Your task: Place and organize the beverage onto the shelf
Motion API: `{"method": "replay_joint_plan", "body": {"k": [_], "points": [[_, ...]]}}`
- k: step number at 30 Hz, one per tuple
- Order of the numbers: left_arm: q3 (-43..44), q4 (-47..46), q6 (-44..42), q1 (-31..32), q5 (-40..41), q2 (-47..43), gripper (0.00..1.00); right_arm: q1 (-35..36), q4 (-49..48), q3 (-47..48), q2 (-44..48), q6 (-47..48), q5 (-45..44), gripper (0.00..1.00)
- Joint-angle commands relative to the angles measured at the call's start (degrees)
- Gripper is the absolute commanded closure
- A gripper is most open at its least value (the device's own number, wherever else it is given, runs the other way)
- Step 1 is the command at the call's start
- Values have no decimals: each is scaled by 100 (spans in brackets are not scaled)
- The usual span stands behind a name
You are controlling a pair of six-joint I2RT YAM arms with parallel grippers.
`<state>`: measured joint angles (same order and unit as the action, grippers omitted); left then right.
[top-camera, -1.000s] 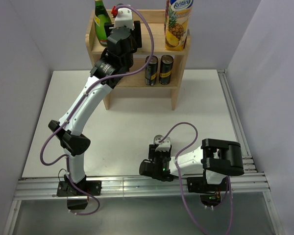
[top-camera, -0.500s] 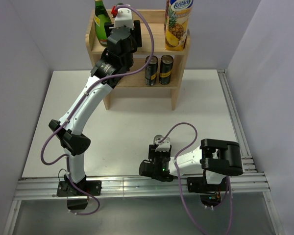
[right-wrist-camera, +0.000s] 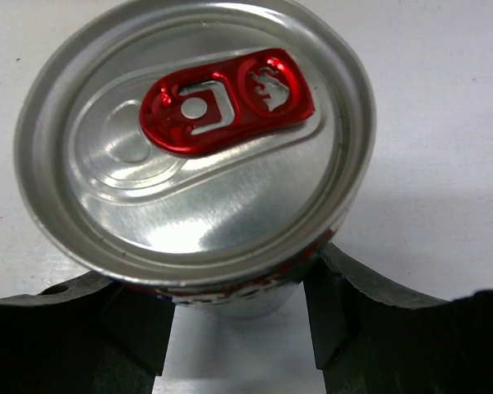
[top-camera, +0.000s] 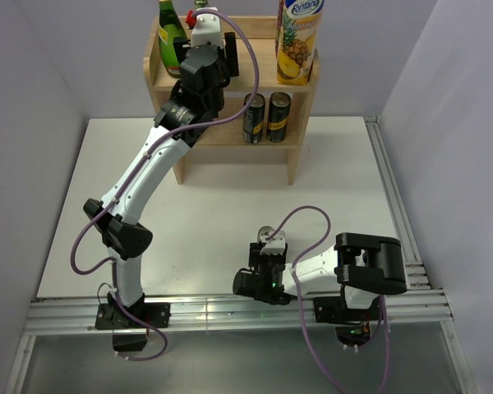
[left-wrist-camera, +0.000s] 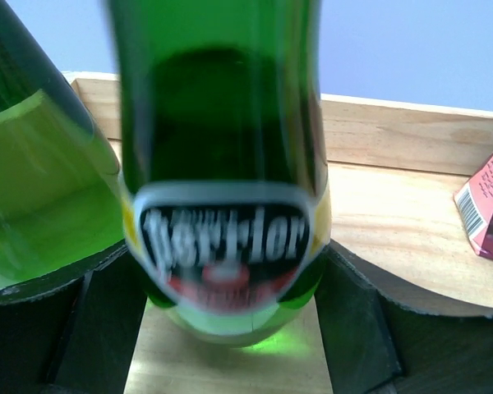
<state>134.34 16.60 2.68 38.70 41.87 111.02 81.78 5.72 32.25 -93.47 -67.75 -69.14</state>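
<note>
The light-wood shelf (top-camera: 293, 156) stands at the back of the table. My left gripper (top-camera: 204, 25) is over its top board (left-wrist-camera: 394, 222), opening round a green Perrier bottle (left-wrist-camera: 226, 164) that stands upright on the wood. A second green bottle (top-camera: 171, 33) stands right beside it, at the left of the left wrist view (left-wrist-camera: 33, 180). My right gripper (top-camera: 266, 244) rests low at the table's front, its jaws closed round a silver can with a red tab (right-wrist-camera: 197, 139) that stands upright on the table (top-camera: 265, 232).
A tall pineapple juice carton (top-camera: 298, 41) stands at the right end of the top board, and a pink carton's corner shows in the left wrist view (left-wrist-camera: 486, 205). Two dark cans (top-camera: 253, 117) (top-camera: 278, 116) stand on the lower tier. Grey walls close in both sides.
My left gripper has opened slightly wider over the top board, round the bottle; its red cap still shows. The right arm has not moved.
</note>
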Motion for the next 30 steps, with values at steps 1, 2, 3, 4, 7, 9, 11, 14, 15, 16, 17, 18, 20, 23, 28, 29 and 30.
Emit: {"method": "replay_joint_plan", "body": {"k": [1, 2, 3, 4, 7, 9, 11, 14, 15, 16, 17, 18, 20, 23, 28, 29, 30], "points": [[22, -333, 31, -20, -47, 33, 20, 84, 0, -219, -391, -511, 1720, 100], [13, -342, 40, -11, -56, 34, 17, 75, -18, -228, -391, -503, 1720, 100], [4, -350, 22, -20, -47, 25, 16, 84, -18, -219, -400, -503, 1729, 100], [-5, -350, 22, -20, -47, 25, 14, 75, -18, -228, -409, -494, 1720, 100], [-31, -359, 14, -20, -30, 42, 11, 84, -27, -219, -418, -503, 1729, 100], [-57, -385, 5, -29, -12, 42, 11, 75, -44, -219, -435, -503, 1729, 100], [-92, -412, 5, -29, -3, 25, 11, 84, -36, -202, -444, -494, 1729, 100], [-189, -482, 5, -29, 14, -10, 11, 84, -27, -202, -479, -503, 1729, 100], [-215, -500, -4, -20, 6, -10, 11, 75, -35, -202, -479, -503, 1729, 100], [-216, -500, -4, -29, 23, -10, 11, 75, -35, -202, -488, -494, 1729, 100], [-216, -500, 5, -29, 23, -2, 10, 75, -27, -193, -488, -494, 1729, 100], [-216, -500, -13, -29, 15, -2, 10, 84, -27, -193, -488, -503, 1729, 100], [-216, -500, 5, -20, 41, 7, 10, 75, -27, -184, -488, -485, 1720, 100], [-303, -553, 22, -29, 32, -19, 10, 75, -27, -175, -497, -485, 1729, 100], [-435, -553, 66, -20, 23, -98, 9, 84, -53, -175, -497, -459, 1729, 100], [-496, -544, 118, -29, 23, -124, 5, 75, -36, -166, -514, -468, 1720, 100], [-549, -535, 162, -20, 15, -151, 3, 84, -27, -166, -523, -468, 1720, 100]]}}
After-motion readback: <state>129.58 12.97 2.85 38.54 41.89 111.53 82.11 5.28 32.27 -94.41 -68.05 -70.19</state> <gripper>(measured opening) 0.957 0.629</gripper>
